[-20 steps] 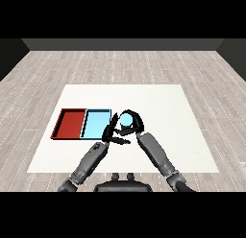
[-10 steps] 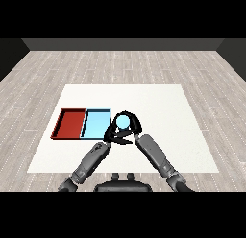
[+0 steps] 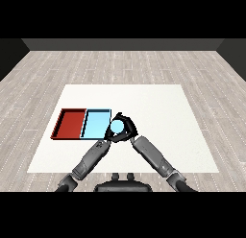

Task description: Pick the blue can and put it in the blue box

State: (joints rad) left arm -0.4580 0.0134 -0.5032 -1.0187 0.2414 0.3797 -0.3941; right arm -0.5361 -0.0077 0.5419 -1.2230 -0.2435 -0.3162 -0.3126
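The right hand curls round the blue can, held at the blue box's right edge for placement. Left hand's state cannot be told.

No readable text, labels or numbers anywhere.

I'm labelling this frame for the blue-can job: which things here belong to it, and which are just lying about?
Part of the job:
- blue can
- light blue tray
- right hand, curled round the can

Just lying about:
- red tray
- left hand
- white table
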